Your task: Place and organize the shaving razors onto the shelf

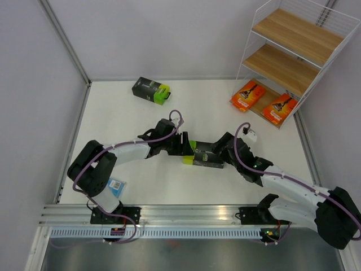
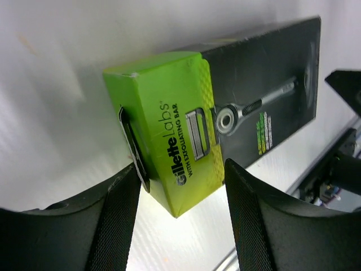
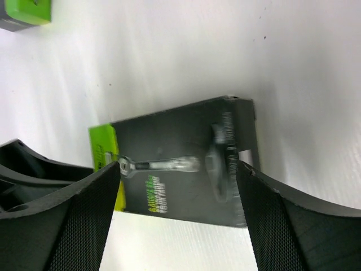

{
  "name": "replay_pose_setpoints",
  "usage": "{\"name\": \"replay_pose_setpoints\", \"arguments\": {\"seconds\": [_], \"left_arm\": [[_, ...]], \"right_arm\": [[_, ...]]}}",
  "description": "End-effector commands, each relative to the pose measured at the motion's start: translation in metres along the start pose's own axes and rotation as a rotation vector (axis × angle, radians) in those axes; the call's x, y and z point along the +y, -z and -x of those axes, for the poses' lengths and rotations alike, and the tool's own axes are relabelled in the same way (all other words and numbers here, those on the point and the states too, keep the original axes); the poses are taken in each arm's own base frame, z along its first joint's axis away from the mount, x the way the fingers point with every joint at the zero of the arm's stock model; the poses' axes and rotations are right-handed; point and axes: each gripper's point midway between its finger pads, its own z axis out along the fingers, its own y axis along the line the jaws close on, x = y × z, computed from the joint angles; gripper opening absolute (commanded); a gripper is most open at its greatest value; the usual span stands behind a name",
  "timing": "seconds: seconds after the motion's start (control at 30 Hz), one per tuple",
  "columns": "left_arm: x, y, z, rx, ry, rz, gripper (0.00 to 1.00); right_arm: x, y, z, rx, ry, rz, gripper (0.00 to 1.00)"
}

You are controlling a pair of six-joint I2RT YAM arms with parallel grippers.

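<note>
Straddling black box [image 1: 206, 157] on counter [image 1: 113, 113] | left fingers [image 2: 113, 226] hug lime end [image 2: 163, 130], grip unclear; right fingers [image 3: 84, 226] spread wide | likely light, stiff, slick; pinch narrow sides

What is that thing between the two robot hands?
A black box with a green end lies between the left gripper and the right gripper, plain in the top view.

The bench [image 1: 113, 113] is white and flat. Pale grey walls [image 1: 141, 34] stand around it on three sides, with thin metal posts [image 1: 65, 39] in the corners. A silver rail [image 1: 186, 214] runs along the near edge. The light is soft.
</note>
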Motion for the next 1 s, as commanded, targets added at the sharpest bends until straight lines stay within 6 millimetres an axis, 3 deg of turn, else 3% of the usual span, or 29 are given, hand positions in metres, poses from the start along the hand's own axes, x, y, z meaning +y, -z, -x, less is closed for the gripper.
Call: {"name": "replay_pose_setpoints", "arguments": {"seconds": [0.0, 0.23, 0.33, 0.47, 0.7, 0.83, 0.97], "left_arm": [[-0.047, 0.007, 0.008, -0.090, 0.029, -0.088, 0.65], [-0.081, 0.012, -0.023, -0.074, 0.014, -0.123, 0.65], [-0.076, 0.018, -0.028, -0.095, 0.057, -0.091, 0.65], [-0.048, 0.028, -0.028, -0.161, 0.129, 0.022, 0.59], [-0.047, 0.020, -0.021, -0.162, 0.143, 0.012, 0.52], [-0.031, 0.015, -0.019, -0.175, 0.205, 0.012, 0.45], [-0.031, 0.009, -0.016, -0.175, 0.218, -0.020, 0.43]], "right_arm": [[-0.015, 0.016, 0.006, 0.005, 0.056, -0.009, 0.88], [-0.045, 0.030, 0.003, 0.040, 0.096, -0.022, 0.84], [-0.049, 0.033, 0.005, 0.058, 0.132, -0.039, 0.86], [-0.044, 0.036, 0.014, 0.056, 0.180, -0.034, 0.88], [-0.037, 0.042, 0.016, 0.100, 0.272, -0.035, 0.97], [-0.039, 0.044, 0.007, 0.126, 0.228, -0.019, 0.98], [-0.041, 0.045, -0.001, 0.133, 0.168, 0.008, 0.98]]}}
